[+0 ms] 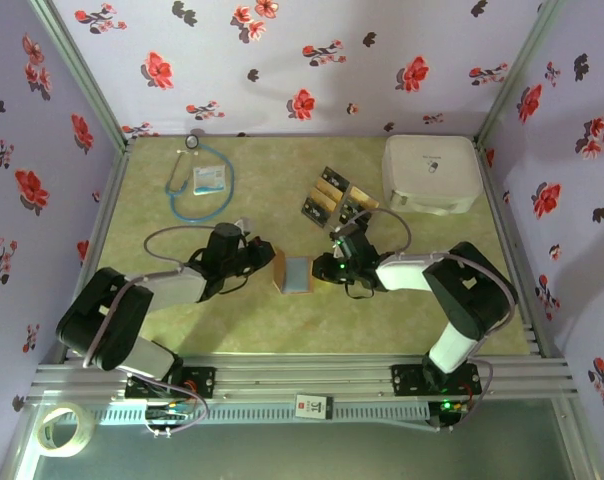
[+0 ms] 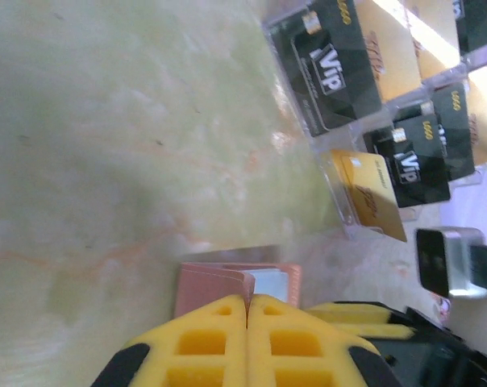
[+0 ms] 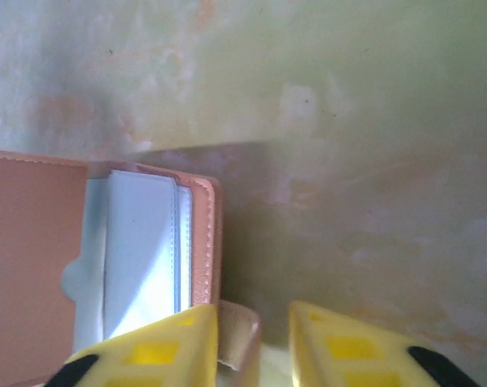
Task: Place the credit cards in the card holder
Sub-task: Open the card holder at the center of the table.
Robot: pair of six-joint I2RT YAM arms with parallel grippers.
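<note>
The left gripper [image 2: 248, 310] has its yellow pads pressed flat together. The reddish-brown flap of the card holder [image 2: 215, 289] runs into their seam, so I judge that it pinches this flap and keeps the holder unfolded. The right gripper [image 3: 251, 326] has its pads parted. The holder's other edge stands in the gap, against one pad and apart from the other, so nothing is gripped there. Between both grippers the card holder lies open on the table [image 1: 282, 320], with its pale inside turned up. The credit cards [image 1: 332, 197], black and gold, lie in a fanned group farther back, near the white case [image 1: 432, 172]; I see none in the holder. The step in hand is preparing the holder. Next, the right arm probably must stay at the holder and close on its other edge.
</note>
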